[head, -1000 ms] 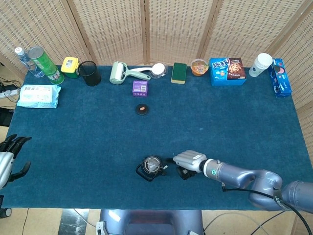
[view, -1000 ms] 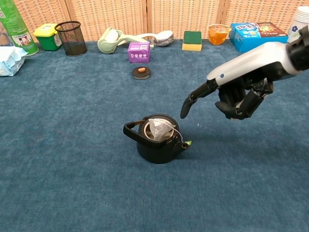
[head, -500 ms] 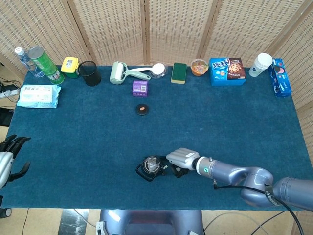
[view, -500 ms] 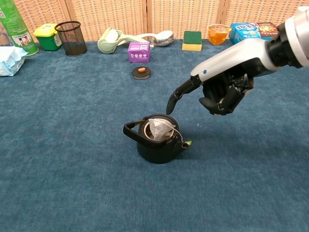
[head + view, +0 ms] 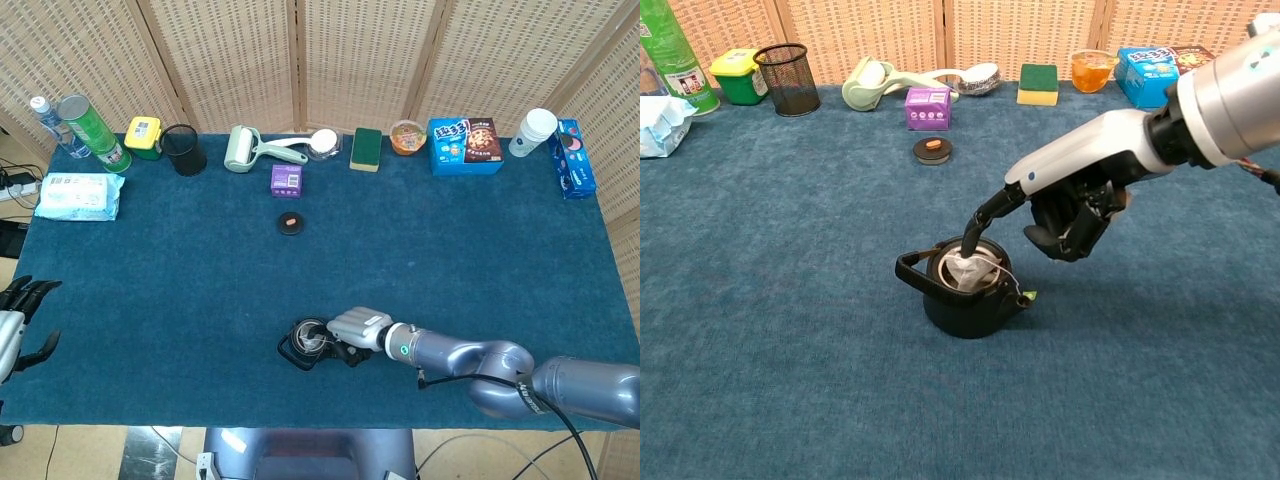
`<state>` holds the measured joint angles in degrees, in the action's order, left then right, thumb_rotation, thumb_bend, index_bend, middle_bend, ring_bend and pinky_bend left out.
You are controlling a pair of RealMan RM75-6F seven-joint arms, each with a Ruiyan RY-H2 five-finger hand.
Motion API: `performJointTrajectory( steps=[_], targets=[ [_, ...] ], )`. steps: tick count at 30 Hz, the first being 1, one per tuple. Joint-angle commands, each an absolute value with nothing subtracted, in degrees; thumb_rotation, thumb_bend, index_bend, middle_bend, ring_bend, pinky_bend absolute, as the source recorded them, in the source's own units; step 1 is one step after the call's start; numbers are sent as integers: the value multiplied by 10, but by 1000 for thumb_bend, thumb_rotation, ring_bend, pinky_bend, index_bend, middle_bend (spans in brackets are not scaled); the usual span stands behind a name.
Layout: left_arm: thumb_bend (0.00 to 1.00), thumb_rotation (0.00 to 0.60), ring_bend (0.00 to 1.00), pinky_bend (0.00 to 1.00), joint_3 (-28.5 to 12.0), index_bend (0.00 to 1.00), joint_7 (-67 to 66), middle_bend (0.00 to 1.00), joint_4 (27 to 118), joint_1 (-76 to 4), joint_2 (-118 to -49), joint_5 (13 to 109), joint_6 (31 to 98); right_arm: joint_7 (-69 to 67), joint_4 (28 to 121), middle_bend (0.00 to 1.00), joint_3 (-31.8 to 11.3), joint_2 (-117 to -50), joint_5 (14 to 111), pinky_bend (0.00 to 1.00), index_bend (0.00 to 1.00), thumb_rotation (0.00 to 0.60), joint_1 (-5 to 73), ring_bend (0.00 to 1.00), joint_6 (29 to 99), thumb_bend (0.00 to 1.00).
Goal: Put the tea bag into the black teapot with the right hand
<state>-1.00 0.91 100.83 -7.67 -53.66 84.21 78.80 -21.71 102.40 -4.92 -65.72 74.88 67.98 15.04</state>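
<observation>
Moved leftward since a second ago, the right hand (image 5: 1065, 205) now pokes one outstretched finger (image 5: 980, 222) down onto the tea bag (image 5: 962, 268), a crumpled white pouch sitting in the mouth of the round black teapot (image 5: 965, 292); its other fingers are curled in, gripping nothing. Only the chest view shows this contact; from the head view the pale back of the hand (image 5: 358, 326) hides it. The left hand (image 5: 20, 320), seen solely from above, hangs with fingers apart at the edge of the blue felt-covered table (image 5: 180, 260).
</observation>
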Motion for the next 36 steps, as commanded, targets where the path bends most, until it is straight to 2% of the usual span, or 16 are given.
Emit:
performJointTrajectory(
  steps=[1, 16, 36],
  targets=[
    [450, 600, 84, 162, -10, 157, 11, 181, 1009, -76, -536, 842, 788, -201, 1019, 1000, -46, -665, 735, 1000, 134, 600, 684, 1000, 154, 921],
    [451, 600, 84, 162, -8, 158, 14, 180, 1010, -75, -532, 841, 787, -130, 999, 1000, -22, -700, 663, 1000, 134, 600, 693, 1000, 178, 921],
    [451, 600, 85, 162, -7, 158, 23, 181, 1002, -73, -534, 839, 786, -77, 1001, 1000, -6, -707, 601, 1000, 134, 600, 707, 1000, 201, 899]
  ],
)
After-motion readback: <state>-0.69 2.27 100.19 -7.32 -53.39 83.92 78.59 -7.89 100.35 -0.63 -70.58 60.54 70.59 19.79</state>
